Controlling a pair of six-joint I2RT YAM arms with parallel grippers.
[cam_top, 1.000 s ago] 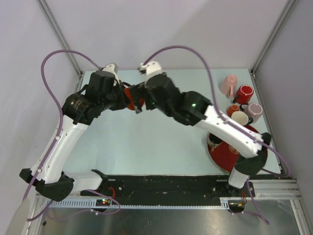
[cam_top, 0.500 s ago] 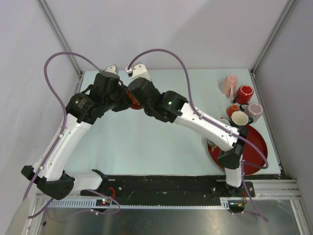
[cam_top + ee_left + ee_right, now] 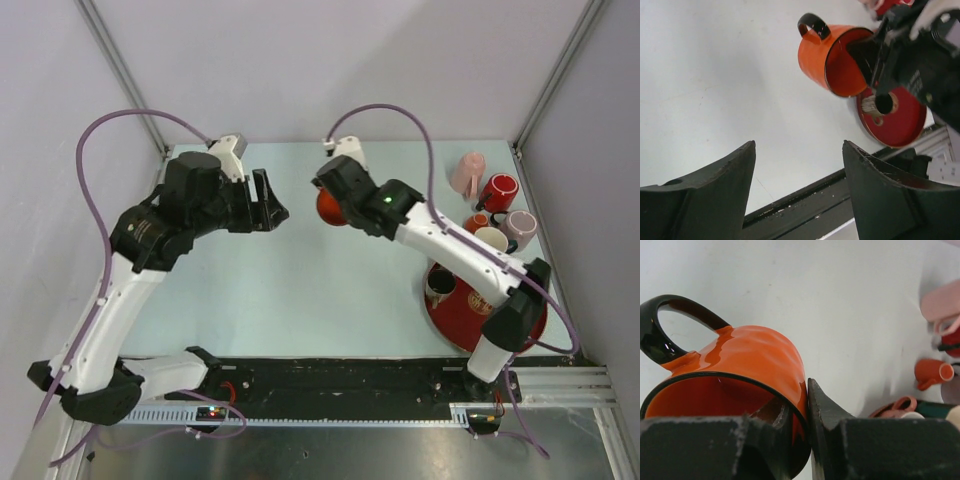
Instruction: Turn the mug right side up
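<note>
The orange mug [image 3: 328,207] with a black handle and rim hangs tilted on its side over the back middle of the table. My right gripper [image 3: 338,192] is shut on its wall. In the right wrist view one finger sits inside the mug [image 3: 747,362] and the other finger [image 3: 821,405] presses on the outside; the gripper [image 3: 794,401] pinches the rim. My left gripper [image 3: 270,203] stands open and empty to the left of the mug, apart from it. From the left wrist the mug [image 3: 825,57] shows its open mouth beyond the gripper [image 3: 798,147].
A red plate [image 3: 505,325] lies at the right front with a dark mug [image 3: 440,285] on it. Several mugs stand at the back right, among them a pink one [image 3: 465,172] and a red one [image 3: 498,188]. The black rail [image 3: 340,375] runs along the near edge.
My left gripper has opened and let go of the mug. The right gripper shut on the mug's rim and carried it a little to the right.
</note>
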